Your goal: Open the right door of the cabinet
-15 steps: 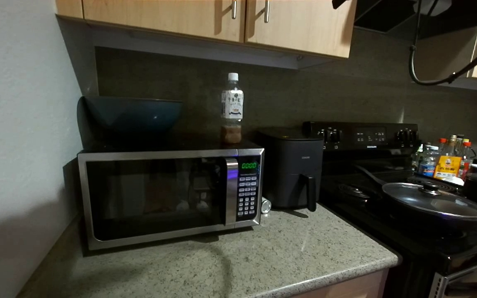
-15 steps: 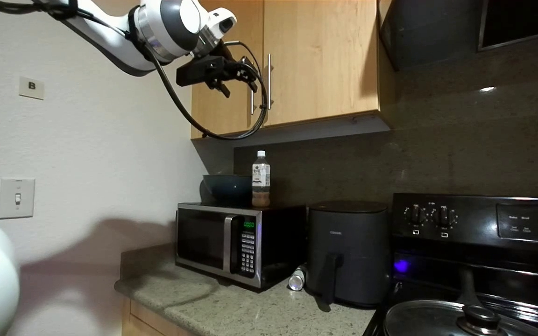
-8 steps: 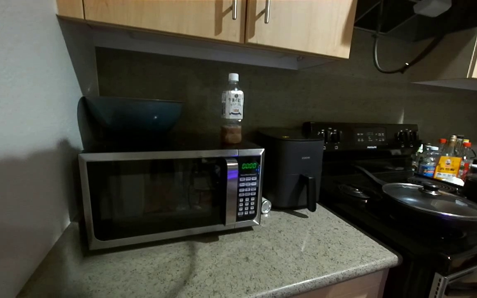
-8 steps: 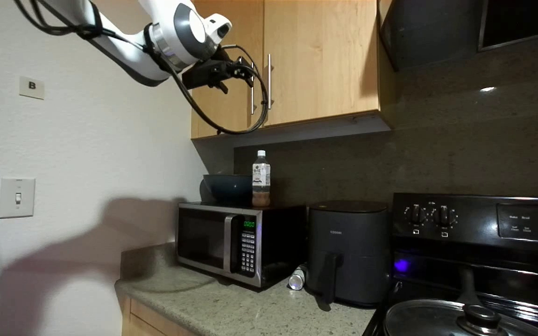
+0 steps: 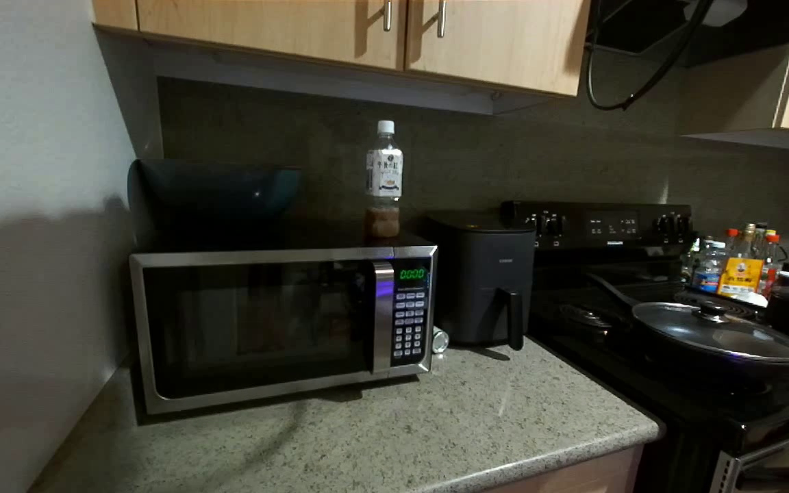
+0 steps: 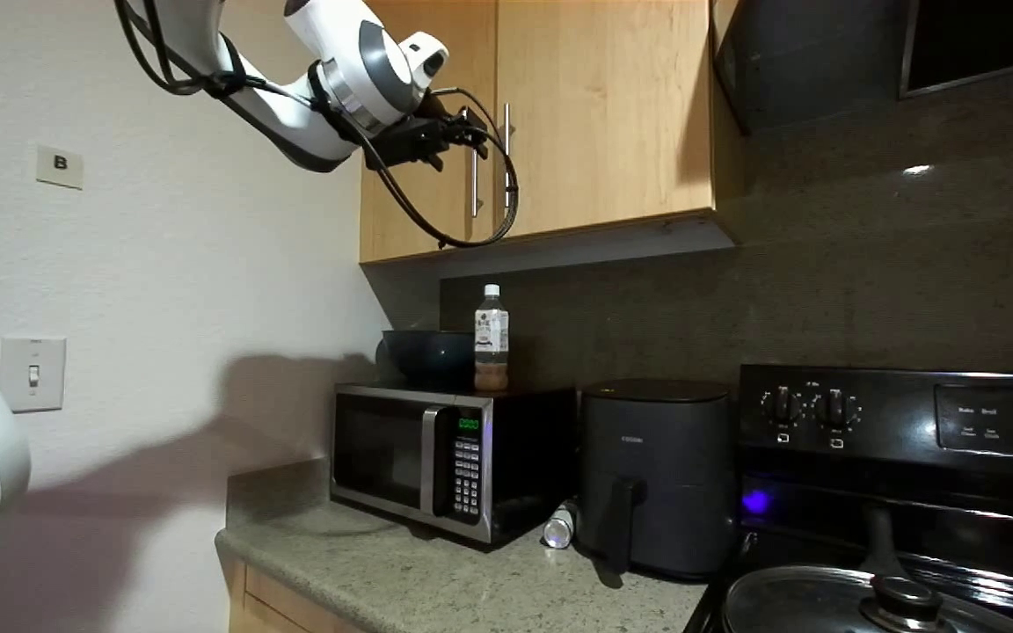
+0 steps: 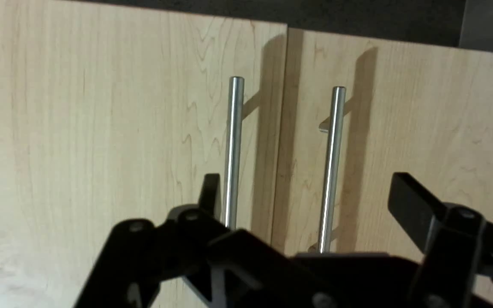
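The cabinet is light tan wood with both doors shut. The right door also shows, cut off at the top, in an exterior view. The wrist view stands upside down, so the right door fills its left half. Its silver bar handle runs vertically near the seam and shows in an exterior view. My gripper is open and empty in front of the handles. In the wrist view its fingers appear on either side of both handles; the gap in depth cannot be told.
The left door has a twin handle. A black cable loop hangs under the wrist. Below stand the microwave, a bottle, a bowl and an air fryer. A wall borders the left, a stove the right.
The arm has moved right towards the cabinet in an exterior view, with the gripper slightly higher. The cable loop and the arm's shadow have shifted with it. The doors have not moved.
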Controlling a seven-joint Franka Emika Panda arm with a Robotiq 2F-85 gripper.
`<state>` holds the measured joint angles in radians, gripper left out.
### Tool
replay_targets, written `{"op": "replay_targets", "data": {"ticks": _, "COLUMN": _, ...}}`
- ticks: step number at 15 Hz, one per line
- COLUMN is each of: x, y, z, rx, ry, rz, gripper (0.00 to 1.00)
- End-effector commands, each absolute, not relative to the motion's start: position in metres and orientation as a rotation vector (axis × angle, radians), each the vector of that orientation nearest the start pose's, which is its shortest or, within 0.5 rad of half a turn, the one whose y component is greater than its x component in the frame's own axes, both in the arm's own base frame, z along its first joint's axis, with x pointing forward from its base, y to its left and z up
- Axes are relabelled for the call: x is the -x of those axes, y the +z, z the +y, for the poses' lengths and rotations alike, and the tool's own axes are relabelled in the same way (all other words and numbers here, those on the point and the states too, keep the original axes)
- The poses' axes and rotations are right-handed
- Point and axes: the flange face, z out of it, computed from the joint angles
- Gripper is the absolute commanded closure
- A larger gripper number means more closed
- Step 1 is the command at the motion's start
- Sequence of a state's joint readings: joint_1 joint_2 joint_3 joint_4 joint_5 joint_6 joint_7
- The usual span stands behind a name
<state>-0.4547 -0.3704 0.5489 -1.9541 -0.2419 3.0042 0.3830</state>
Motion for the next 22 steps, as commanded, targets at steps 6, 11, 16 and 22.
{"op": "replay_targets", "data": {"ticks": 6, "x": -0.482, "y": 0.769, "z": 0.132, "rx": 2.45, "ry": -2.031, "rz": -0.059, "gripper": 0.0}}
{"op": "replay_targets", "data": {"ticks": 11, "x": -0.482, "y": 0.769, "z": 0.131, "rx": 2.45, "ry": -2.031, "rz": -0.058, "gripper": 0.0}}
{"op": "replay_targets", "data": {"ticks": 16, "x": -0.491, "y": 0.776, "z": 0.125, "rx": 2.452, "ry": -2.06, "rz": -0.038, "gripper": 0.0}}
{"op": "replay_targets", "data": {"ticks": 22, "x": -0.511, "y": 0.808, "z": 0.103, "rx": 2.441, "ry": -2.174, "rz": 0.01, "gripper": 0.0}}
